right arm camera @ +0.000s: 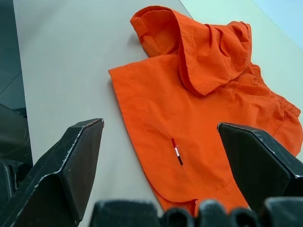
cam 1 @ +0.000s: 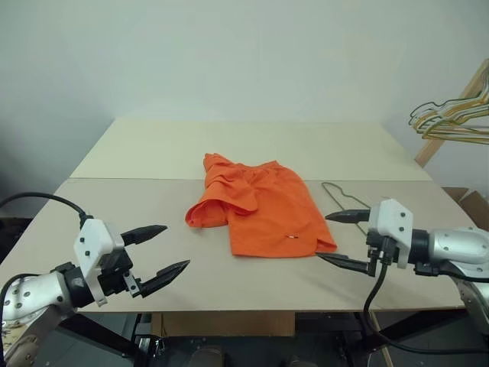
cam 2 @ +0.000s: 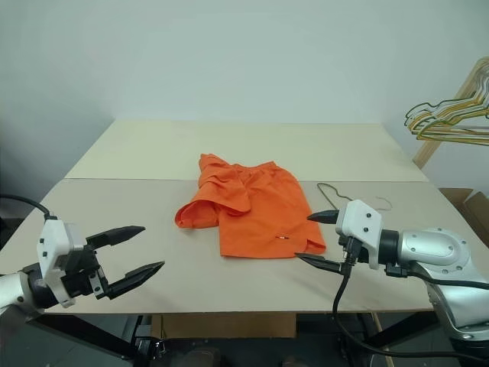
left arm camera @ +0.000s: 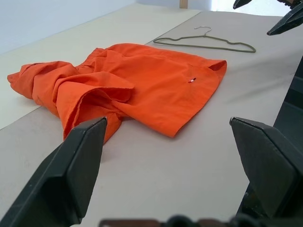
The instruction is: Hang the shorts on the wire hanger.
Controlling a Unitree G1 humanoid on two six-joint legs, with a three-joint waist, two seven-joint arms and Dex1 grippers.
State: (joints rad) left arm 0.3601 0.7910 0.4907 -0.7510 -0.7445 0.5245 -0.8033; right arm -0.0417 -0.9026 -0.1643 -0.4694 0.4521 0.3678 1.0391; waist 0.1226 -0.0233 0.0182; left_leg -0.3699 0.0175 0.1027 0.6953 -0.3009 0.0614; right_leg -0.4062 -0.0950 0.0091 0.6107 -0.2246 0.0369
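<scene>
- Shorts [cam 1: 260, 210] are seen lying crumpled near the middle of the table [cam 1: 153, 153], one leg folded over, a small white-red tag [cam 1: 291, 237] showing near the hem.
- The wire hanger [cam 1: 345, 203] is laid flat on the table just beside the shorts, on the robot's right.
- The left gripper [cam 1: 160, 250] is held spread wide, empty, above the near table edge, well apart from the shorts.
- The right gripper [cam 1: 341, 238] is likewise spread and empty, near the shorts' hem and the hanger.
</scene>
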